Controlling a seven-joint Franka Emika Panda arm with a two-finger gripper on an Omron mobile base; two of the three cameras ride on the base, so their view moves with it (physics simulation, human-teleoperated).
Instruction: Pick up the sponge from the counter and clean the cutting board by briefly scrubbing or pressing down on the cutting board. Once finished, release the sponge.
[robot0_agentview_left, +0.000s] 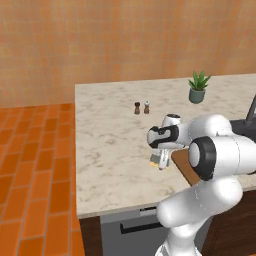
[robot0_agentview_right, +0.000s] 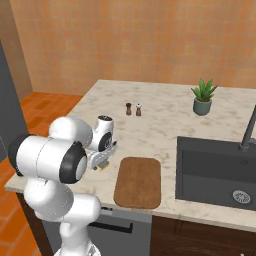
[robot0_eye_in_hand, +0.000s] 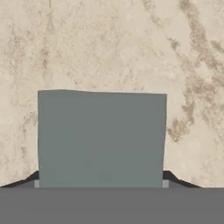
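The claw (robot0_agentview_right: 102, 163) is pinching the sponge (robot0_eye_in_hand: 101, 138) from both sides, on or just above the desk (robot0_agentview_right: 165, 120) beside the cutting board (robot0_agentview_right: 138, 181), probably to carry it over for scrubbing.

White arm's end effector (robot0_agentview_left: 161, 161) down at sponge (robot0_agentview_left: 154, 159) on marbled counter (robot0_agentview_left: 107, 150), cutting board (robot0_agentview_left: 184, 165) edge beside it

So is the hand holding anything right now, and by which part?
Cannot be told for sure. The hand is down around the sponge, its tips at the two side edges, but contact isn't visible.
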